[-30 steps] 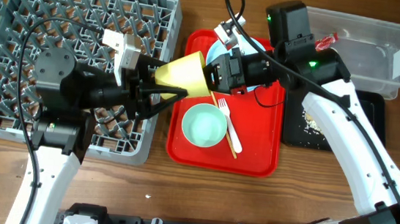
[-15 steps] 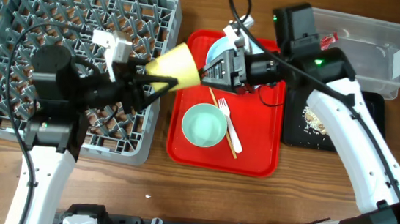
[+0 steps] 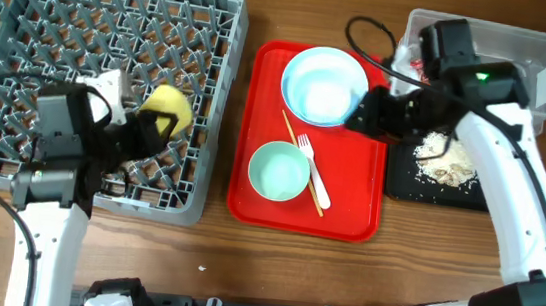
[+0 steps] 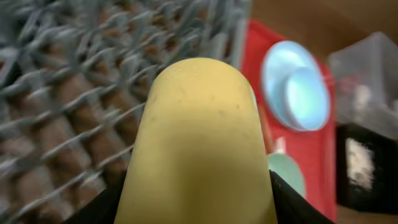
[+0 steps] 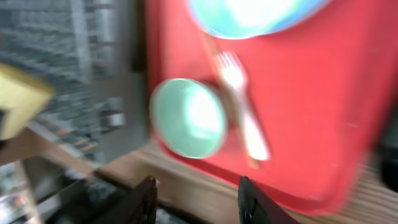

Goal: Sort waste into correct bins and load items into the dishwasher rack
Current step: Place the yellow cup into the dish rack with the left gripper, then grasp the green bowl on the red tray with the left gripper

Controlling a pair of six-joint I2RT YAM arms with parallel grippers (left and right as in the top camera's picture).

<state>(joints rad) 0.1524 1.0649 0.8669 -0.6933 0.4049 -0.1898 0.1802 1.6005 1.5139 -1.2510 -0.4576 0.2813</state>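
The left hand (image 4: 198, 210) pinches the yellow cup (image 3: 169, 111) over the right side of the grey rack (image 3: 26, 9). The cup lies sideways, with its bottom pointing right, toward the red tray (image 3: 353, 213). The right hand (image 5: 199, 198) is partly open and holds nothing, above the tray.

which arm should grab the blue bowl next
Right. The right gripper is open and empty beside the blue bowl; the left gripper holds the cup over the rack.

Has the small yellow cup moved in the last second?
Yes. The small yellow cup went left, from the flat red tray's edge to over the grey pegged rack.
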